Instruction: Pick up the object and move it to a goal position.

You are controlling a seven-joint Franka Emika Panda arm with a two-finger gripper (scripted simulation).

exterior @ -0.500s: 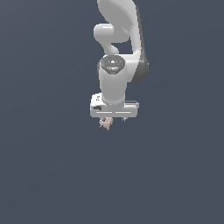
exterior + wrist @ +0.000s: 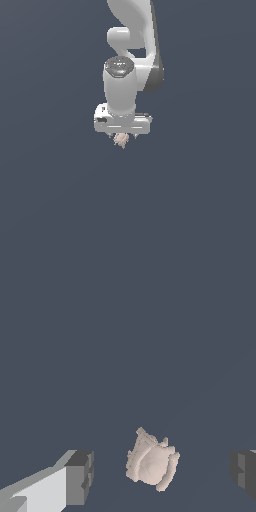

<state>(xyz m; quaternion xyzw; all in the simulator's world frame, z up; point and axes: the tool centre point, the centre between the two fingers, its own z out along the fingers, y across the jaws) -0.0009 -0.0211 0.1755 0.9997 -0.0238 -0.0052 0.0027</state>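
The small pale pinkish-beige, jagged-edged lump (image 2: 152,463) lies between the wide-spread dark fingers (image 2: 80,477), touching neither. Grasping, lifting and carrying to the goal apparently all remain.

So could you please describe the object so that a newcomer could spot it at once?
Find the white arm hanging down over the plain dark grey ground. Just under its gripper, between the two open fingers, sits the object. It is a tiny pinkish-beige lump with jagged edges, the only non-grey, non-white thing in view.
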